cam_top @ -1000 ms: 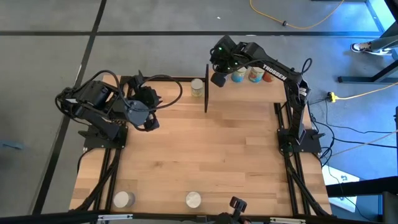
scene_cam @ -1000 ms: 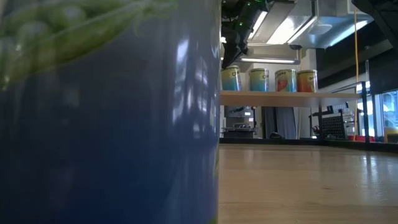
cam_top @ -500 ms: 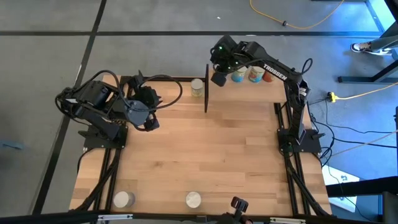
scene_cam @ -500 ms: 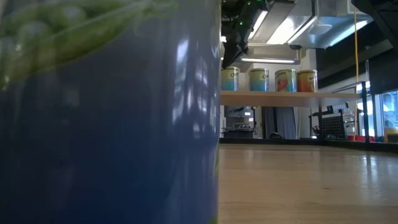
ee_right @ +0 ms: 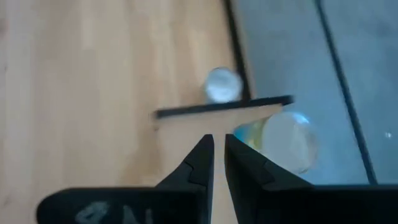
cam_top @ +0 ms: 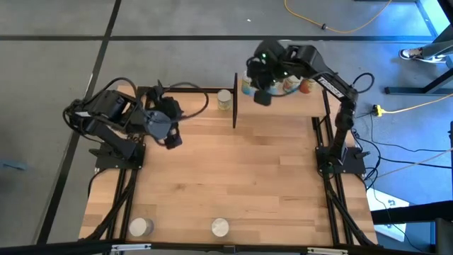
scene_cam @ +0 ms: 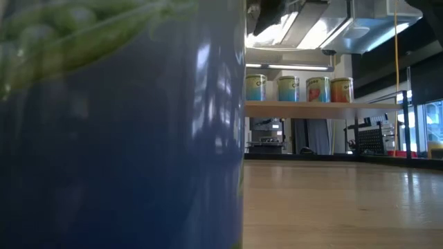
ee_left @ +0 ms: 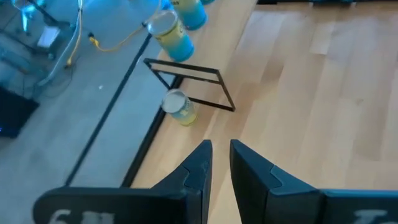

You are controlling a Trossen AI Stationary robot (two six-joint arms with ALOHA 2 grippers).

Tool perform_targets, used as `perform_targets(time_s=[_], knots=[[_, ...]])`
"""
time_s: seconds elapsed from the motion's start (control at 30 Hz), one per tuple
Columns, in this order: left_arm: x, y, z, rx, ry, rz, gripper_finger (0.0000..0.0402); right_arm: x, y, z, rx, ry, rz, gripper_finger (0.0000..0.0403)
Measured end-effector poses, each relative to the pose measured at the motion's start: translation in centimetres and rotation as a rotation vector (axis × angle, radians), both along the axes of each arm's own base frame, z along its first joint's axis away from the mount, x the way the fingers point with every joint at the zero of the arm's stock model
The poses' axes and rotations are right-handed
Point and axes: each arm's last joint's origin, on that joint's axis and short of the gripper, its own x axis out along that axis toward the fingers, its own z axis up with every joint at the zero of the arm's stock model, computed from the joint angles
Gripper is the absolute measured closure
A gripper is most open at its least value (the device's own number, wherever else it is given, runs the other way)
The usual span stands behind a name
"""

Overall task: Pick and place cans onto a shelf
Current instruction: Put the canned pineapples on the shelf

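The shelf (scene_cam: pixel 325 108) stands at the table's far right and carries several cans in a row, the leftmost a blue and yellow one (scene_cam: pixel 256 88) (cam_top: pixel 246 85). My right gripper (cam_top: pixel 260 98) (ee_right: pixel 218 140) hangs above the shelf, just right of that can and touching nothing; only a narrow gap separates its fingers. One more can (cam_top: pixel 224 100) (ee_left: pixel 178 107) stands on its base on the table, left of the shelf. My left gripper (cam_top: pixel 172 140) (ee_left: pixel 219 149) waits at the table's left, fingers slightly apart and holding nothing.
Two cans (cam_top: pixel 141 227) (cam_top: pixel 220 227) stand at the table's near edge. One blue-labelled can (scene_cam: pixel 118 138) fills the left half of the low view. The shelf's black left frame (cam_top: pixel 234 99) rises beside the lone far can. Bare wood lies mid-table.
My right gripper has risen from just above the leftmost can on the shelf and moved toward the table's right and near edges. In the low view it has climbed almost out of the picture. The cans on the shelf have stayed where they were.
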Motion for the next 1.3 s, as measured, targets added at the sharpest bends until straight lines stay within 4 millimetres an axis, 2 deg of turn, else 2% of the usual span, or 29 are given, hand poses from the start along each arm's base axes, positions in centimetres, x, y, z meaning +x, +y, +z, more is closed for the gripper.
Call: perform_targets(time_s=[0.17,0.27,0.4,0.53,0.67,0.9,1.07,1.3], knots=[[0.3,1.7,0.0,-0.049,-0.045,0.136,0.0351,-0.4,3.4,0.3,0.029,0.066,0.111,0.0361],[0.4,3.6,0.0,-0.077,-0.070,0.247,0.0351,-0.7,5.6,0.5,0.033,0.112,0.202,0.0361],[0.3,7.2,-0.2,-0.126,-0.090,0.427,0.0351,-0.8,8.1,1.1,0.021,0.097,0.275,0.0361],[-0.1,11.4,-1.7,-0.250,-0.071,0.615,0.0351,-1.3,10.6,1.9,0.038,0.060,0.372,0.0361],[-1.2,15.2,-3.8,-0.381,-0.001,0.733,0.0351,-2.4,12.8,2.9,0.035,0.024,0.447,0.0361],[-3.4,20.2,-8.8,-0.431,0.212,0.914,0.0351,-4.7,15.4,4.6,0.031,-0.041,0.526,0.0361],[-5.1,22.6,-13.0,-0.503,0.346,0.957,0.0351,-6.3,16.7,5.5,0.055,-0.082,0.537,0.0361],[-5.4,25.0,-19.2,-0.510,0.364,0.872,0.0351,-7.9,17.6,6.3,0.055,-0.119,0.574,0.0361]])
